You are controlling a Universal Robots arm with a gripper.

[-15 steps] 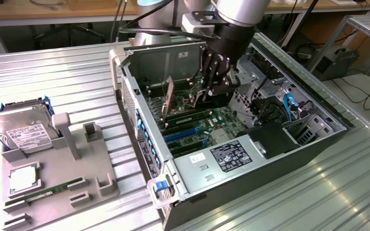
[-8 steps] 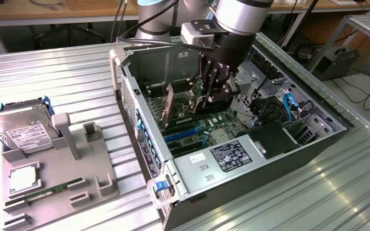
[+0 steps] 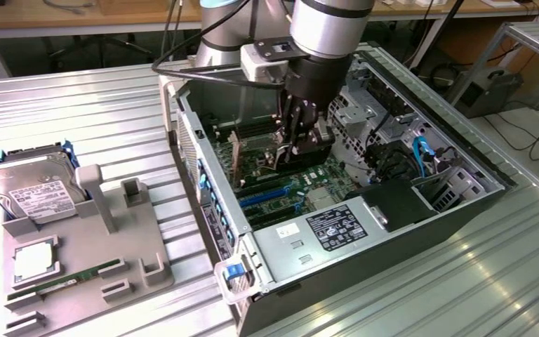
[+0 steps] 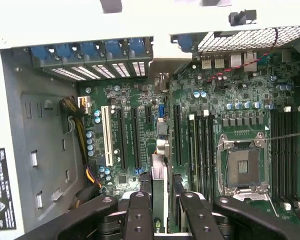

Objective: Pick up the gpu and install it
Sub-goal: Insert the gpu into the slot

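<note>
**Q:** What surrounds the work, from the largest part down?

**A:** A ribbed metal counter [image 3: 82, 98] carries an open computer case [image 3: 391, 267] lying on its side. The robot arm [image 3: 330, 28] stands over it, with its wrist inside the case. On the exterior view's left, a grey parts holder [image 3: 148, 246] bears a hard drive [image 3: 36, 193], a processor chip [image 3: 34, 260] and a green memory stick [image 3: 68, 277]. Inside the case are a labelled power supply [image 3: 297, 235], blue cables [image 3: 422, 151] and the motherboard [image 4: 140, 95]. The board has expansion slots [image 4: 122, 137], a CPU socket [image 4: 242, 167] and rows of memory slots [image 4: 285, 150]. The case walls and a drive cage [image 3: 363, 105] stand close beside the wrist.

**Q:** How does the gpu appear, and where is it?

**A:** The gpu [image 4: 159, 172] is seen edge-on in the wrist view, a thin upright card with a pale grey edge and a dark body beside it. It stands inside the case, over the motherboard, between the expansion slots and the CPU socket.

**Q:** And the tool?

**A:** The tool [image 4: 164, 200] is clamped on the card's upper edge at a middling width, with one black finger [image 4: 138, 210] on each face. Whether the card's lower edge sits in a slot cannot be told.
</note>
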